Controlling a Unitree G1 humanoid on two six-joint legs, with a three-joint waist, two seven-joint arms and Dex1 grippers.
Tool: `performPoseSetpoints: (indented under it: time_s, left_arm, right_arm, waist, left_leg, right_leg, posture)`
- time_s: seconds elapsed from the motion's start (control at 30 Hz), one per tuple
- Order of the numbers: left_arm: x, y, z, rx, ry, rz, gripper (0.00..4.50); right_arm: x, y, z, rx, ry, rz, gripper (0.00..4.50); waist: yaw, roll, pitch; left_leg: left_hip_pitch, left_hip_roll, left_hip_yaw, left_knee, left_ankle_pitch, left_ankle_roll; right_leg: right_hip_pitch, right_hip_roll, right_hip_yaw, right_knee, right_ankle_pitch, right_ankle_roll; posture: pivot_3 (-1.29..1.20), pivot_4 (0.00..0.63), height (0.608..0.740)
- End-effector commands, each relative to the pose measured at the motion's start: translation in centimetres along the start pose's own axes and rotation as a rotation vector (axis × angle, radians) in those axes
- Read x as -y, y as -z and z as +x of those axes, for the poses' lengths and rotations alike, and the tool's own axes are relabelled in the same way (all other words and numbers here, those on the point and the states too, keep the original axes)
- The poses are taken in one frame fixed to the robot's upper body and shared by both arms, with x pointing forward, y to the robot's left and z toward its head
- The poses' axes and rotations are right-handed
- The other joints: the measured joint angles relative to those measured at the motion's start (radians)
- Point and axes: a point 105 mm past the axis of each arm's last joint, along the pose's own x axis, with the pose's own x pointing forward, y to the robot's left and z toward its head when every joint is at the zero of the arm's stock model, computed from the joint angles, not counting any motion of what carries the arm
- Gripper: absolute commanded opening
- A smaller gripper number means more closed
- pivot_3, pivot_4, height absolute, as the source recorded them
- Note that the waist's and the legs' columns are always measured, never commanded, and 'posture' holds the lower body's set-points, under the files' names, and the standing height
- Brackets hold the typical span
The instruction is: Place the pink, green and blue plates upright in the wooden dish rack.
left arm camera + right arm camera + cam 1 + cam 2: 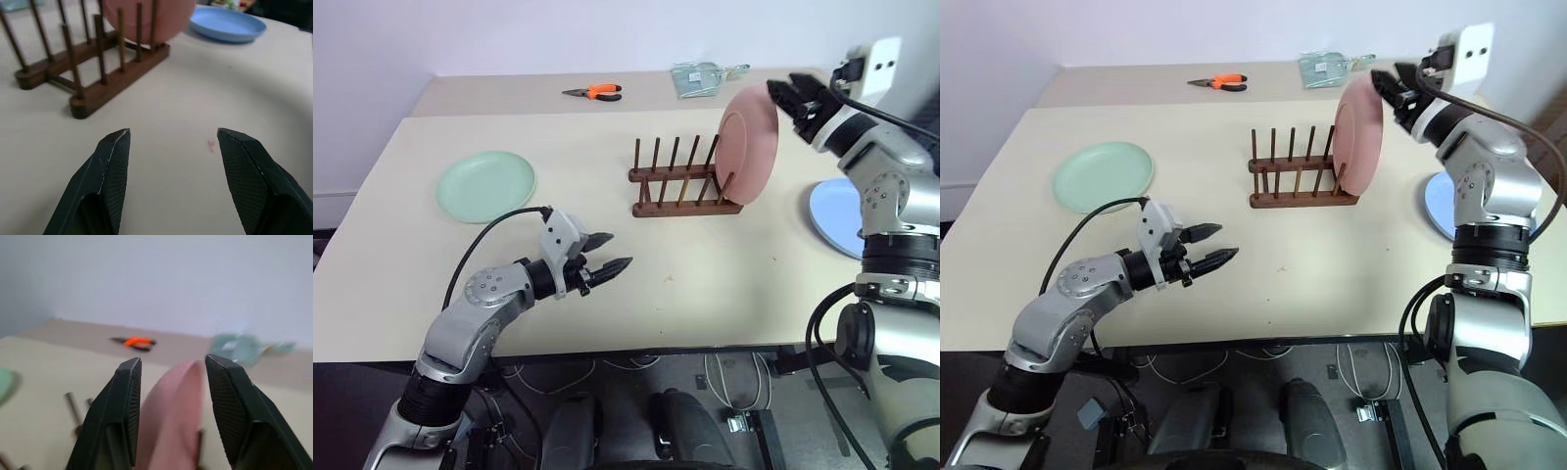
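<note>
The pink plate stands upright in the right end slot of the wooden dish rack, leaning slightly. My right gripper is open at the plate's upper right rim; in the right wrist view the pink rim lies between the spread fingers with a gap on each side. The green plate lies flat at the table's left. The blue plate lies flat at the right, partly hidden behind my right arm. My left gripper is open and empty, low over the table in front of the rack.
Orange-handled pliers and a clear plastic bag lie on the far table. The rack's other slots to the left of the pink plate hold nothing. Bare tabletop stretches between my left gripper and the rack.
</note>
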Motion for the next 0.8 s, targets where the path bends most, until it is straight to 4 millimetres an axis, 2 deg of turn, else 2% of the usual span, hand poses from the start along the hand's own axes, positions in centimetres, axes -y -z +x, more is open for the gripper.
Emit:
performPoseSetpoints:
  time_s: [0.03,0.07,0.13,0.17,0.23,0.37,0.53,0.67,0.8]
  left_arm:
    - [-6.7,-1.7,-1.6,0.133,-0.39,-0.12,3.78]
    - [-9.4,-1.6,-2.7,0.16,-0.562,-0.193,4.27]
    - [-13.8,0.1,-5.5,0.159,-0.898,-0.358,4.43]
    - [-14.8,1.0,-6.5,0.138,-1.006,-0.417,4.43]
    - [-15.8,2.0,-7.7,0.104,-1.112,-0.456,4.43]
    - [-17.1,1.9,-8.4,0.162,-1.192,-0.566,4.43]
    - [-18.6,2.9,-9.0,0.15,-1.252,-0.686,4.43]
    - [-19.5,2.9,-9.1,0.188,-1.267,-0.792,4.43]
    - [-19.7,3.2,-9.0,0.206,-1.262,-0.862,4.43]
  right_arm:
    - [-2.2,-6.1,-1.1,0.192,-0.086,-0.205,2.13]
    - [-4.3,-6.3,-1.4,0.195,-0.179,-0.246,2.13]
    - [-9.0,-5.2,-2.2,0.16,-0.385,-0.328,2.13]
    - [-10.8,-4.5,-2.6,0.138,-0.461,-0.352,2.13]
    - [-13.6,-2.9,-3.3,0.101,-0.566,-0.361,2.13]
    - [-17.9,-0.6,-4.0,0.075,-0.684,-0.298,2.13]
    - [-21.0,1.2,-5.2,0.046,-0.764,-0.229,2.13]
    - [-21.9,2.4,-5.8,0.016,-0.784,-0.229,2.13]
    - [-21.9,2.9,-6.0,0.003,-0.775,-0.25,2.13]
  waist:
    - [0.0,0.0,0.0]
    - [0.0,0.0,0.0]
    - [-0.003,-0.001,0.0]
    - [-0.009,-0.002,-0.001]
    - [-0.013,-0.003,-0.002]
    - [0.004,-0.006,0.0]
    - [0.025,-0.009,-0.001]
    - [0.023,-0.009,-0.001]
    - [0.019,-0.009,-0.001]
  left_leg:
    - [0.0,0.0,0.0,0.0,0.0,0.0]
    - [0.0,0.001,0.0,0.0,0.0,0.0]
    - [0.0,0.001,-0.001,0.001,0.0,0.0]
    - [0.0,0.002,-0.001,0.001,0.0,0.0]
    - [0.002,0.004,0.0,0.001,0.0,0.0]
    - [0.0,0.003,0.0,0.002,0.001,-0.001]
    - [0.0,0.001,0.0,0.003,0.001,-0.002]
    - [0.0,0.001,-0.001,0.003,0.001,-0.002]
    - [0.0,0.001,-0.001,0.002,0.001,-0.003]
  right_leg:
    - [0.0,0.0,0.0,0.0,0.0,0.0]
    - [0.0,0.0,0.0,0.001,0.0,0.0]
    - [0.0,0.001,-0.001,0.001,0.0,0.0]
    - [0.0,0.002,-0.001,0.001,0.0,0.0]
    - [0.001,0.004,-0.001,0.001,0.0,0.0]
    - [0.0,0.003,-0.001,0.002,0.001,0.001]
    - [0.0,0.0,-0.002,0.0,0.001,0.002]
    - [0.0,-0.001,-0.002,0.0,0.001,0.002]
    - [0.0,-0.001,-0.003,0.001,0.001,0.002]
  posture:
    - [0.0,0.15,0.74]
    - [0.0,0.15,0.74]
    - [0.0,0.15,0.74]
    - [0.0,0.15,0.74]
    - [0.0,0.15,0.74]
    - [0.0,0.15,0.74]
    - [0.0,0.15,0.74]
    - [0.0,0.15,0.74]
    - [0.0,0.15,0.74]
